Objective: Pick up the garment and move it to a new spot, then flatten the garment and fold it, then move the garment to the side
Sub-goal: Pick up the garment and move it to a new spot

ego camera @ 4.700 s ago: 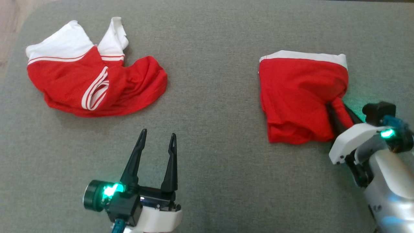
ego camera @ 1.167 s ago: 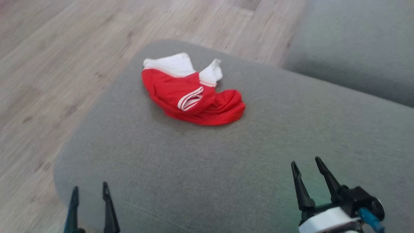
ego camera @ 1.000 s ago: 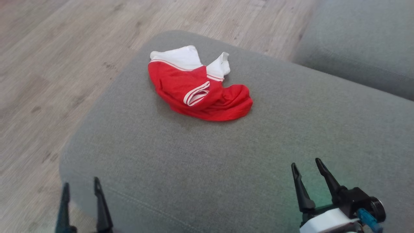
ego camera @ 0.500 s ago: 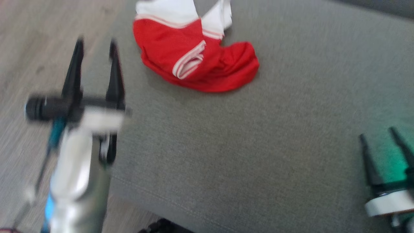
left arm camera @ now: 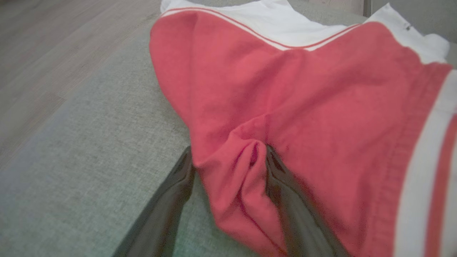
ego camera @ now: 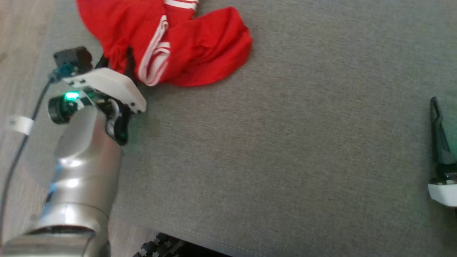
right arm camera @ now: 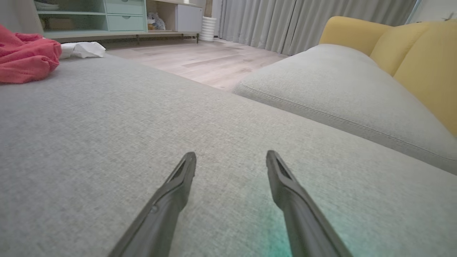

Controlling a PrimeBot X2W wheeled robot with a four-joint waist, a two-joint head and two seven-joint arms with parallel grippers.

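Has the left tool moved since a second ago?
Yes: left tool went from the left edge of the cushion to the red garment, which it now straddles.

Garment (ego camera: 200, 46): bright red, white panels, white-and-red striped bands.
Cushion (ego camera: 285, 150): grey, fine weave.
Left tool (left arm camera: 228, 153): dark fingers, white shell, green light on.
Right tool (right arm camera: 231, 157): dark fingers, green glow below.
Floor (right arm camera: 200, 60): pale wood grain.
Backrest (right arm camera: 425, 50): yellow.

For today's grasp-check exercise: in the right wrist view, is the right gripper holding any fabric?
No: the right gripper is open and empty above the grey cushion, and the red garment lies far off.
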